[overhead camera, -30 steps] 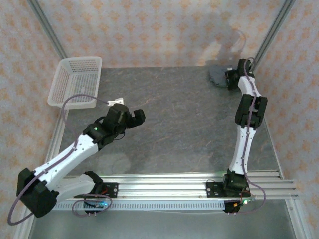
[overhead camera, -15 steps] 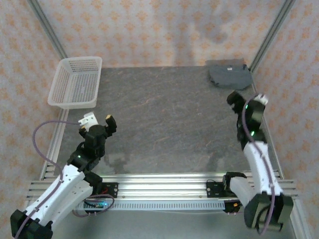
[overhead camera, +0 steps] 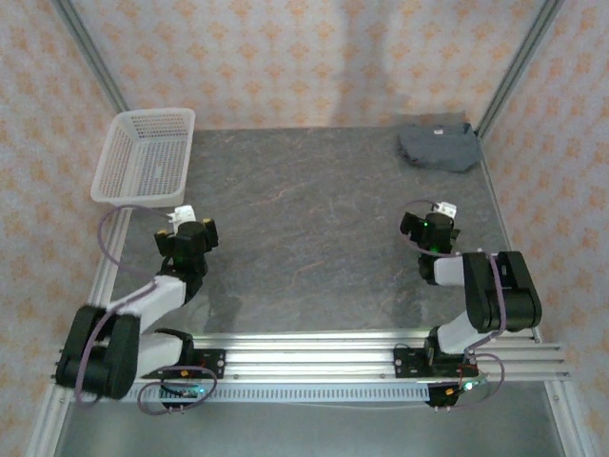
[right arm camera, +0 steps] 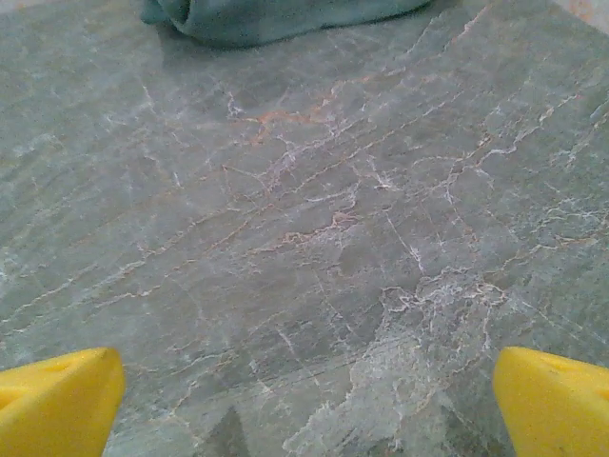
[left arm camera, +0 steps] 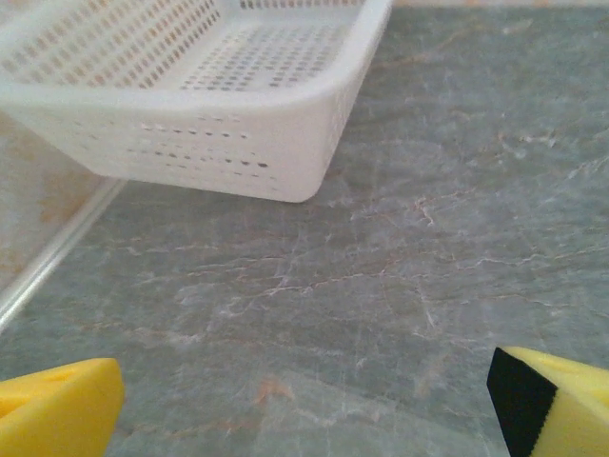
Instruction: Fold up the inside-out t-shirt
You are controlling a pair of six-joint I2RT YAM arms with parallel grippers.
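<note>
Left claw (left arm camera: 304,405) released, right claw (right arm camera: 304,405) released, t-shirt (overhead camera: 438,148) folded at far-right corner, white basket (overhead camera: 152,112) at far-left

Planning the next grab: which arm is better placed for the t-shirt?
Right. The t-shirt lies in the far right corner, ahead of the right arm's open jaws; the left arm sits across the table by the basket.

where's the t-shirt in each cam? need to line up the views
Top external: t-shirt folded in the far right corner.
Right wrist: t-shirt at the top edge, left of centre, partly cut off.
Left wrist: faces the white basket instead.
Shared landmark: the grey marbled table.
</note>
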